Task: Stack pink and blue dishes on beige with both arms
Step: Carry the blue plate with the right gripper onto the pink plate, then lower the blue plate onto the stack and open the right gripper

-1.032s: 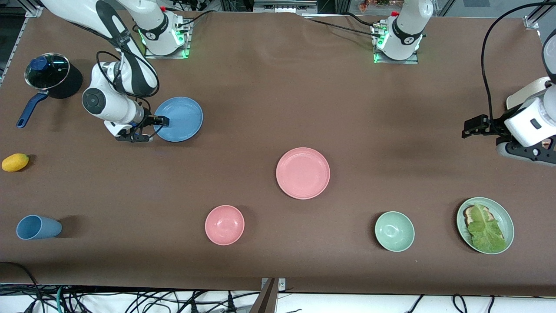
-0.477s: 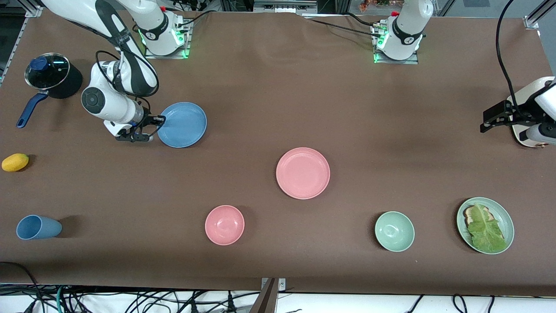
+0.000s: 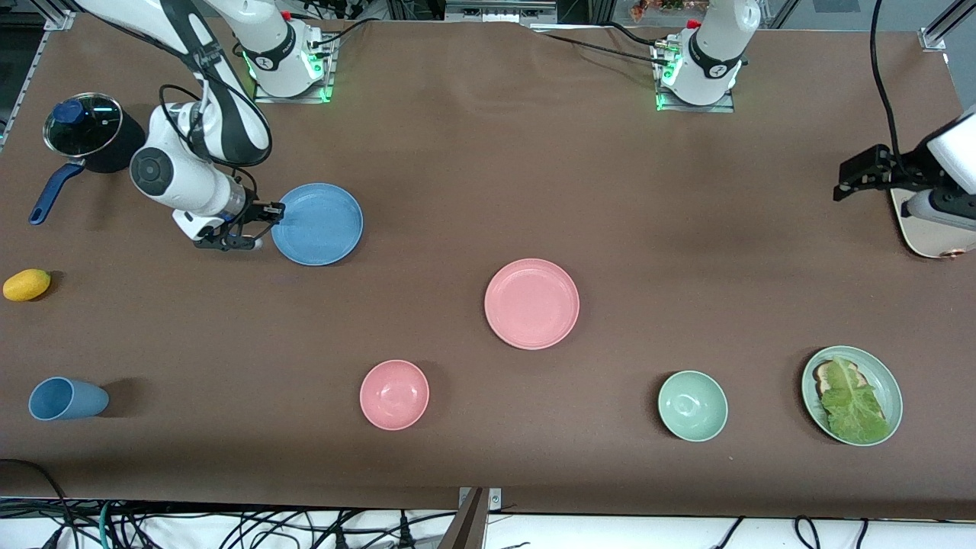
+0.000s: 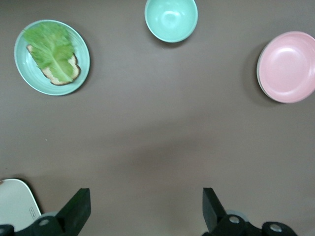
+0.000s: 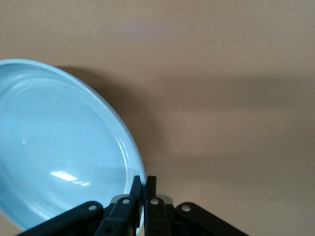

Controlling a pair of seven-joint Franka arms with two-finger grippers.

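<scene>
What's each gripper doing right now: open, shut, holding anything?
Right gripper: shut on the rim of the blue plate.
Left gripper: open, holding nothing, over bare table beside the beige plate.

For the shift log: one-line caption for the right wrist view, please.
Right gripper shut on the rim of the blue plate, which is tilted above the brown table.

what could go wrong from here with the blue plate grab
The right tool is shut on only the thin rim of the blue plate, so the plate may tip or slip while carried. The beige plate lies partly under the left tool, open above it, far from the blue plate.
</scene>
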